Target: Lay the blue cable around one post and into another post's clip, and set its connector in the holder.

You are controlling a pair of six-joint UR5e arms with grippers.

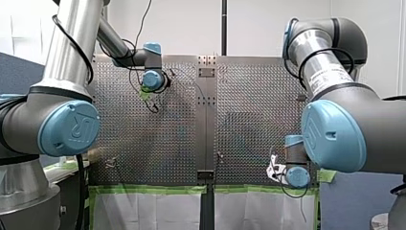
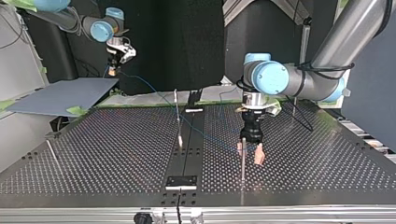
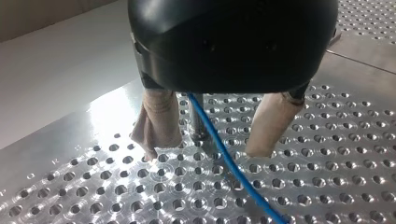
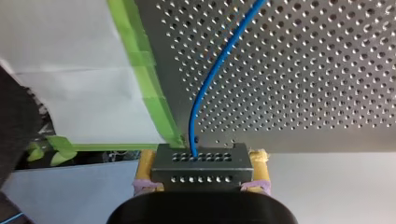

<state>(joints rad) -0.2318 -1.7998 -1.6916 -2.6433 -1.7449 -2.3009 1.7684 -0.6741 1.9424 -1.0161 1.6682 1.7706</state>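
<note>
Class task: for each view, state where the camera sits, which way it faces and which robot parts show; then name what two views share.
Front view: behind the shoulders, looking over the perforated table; both arms show.
Top view: across the table, facing the arms; my left gripper straddles a post.
Left wrist view: looks down its open fingers at that post and the blue cable.
Right wrist view: looks along my right gripper, shut on the connector.
Shared: post, in top and left wrist views.
</note>
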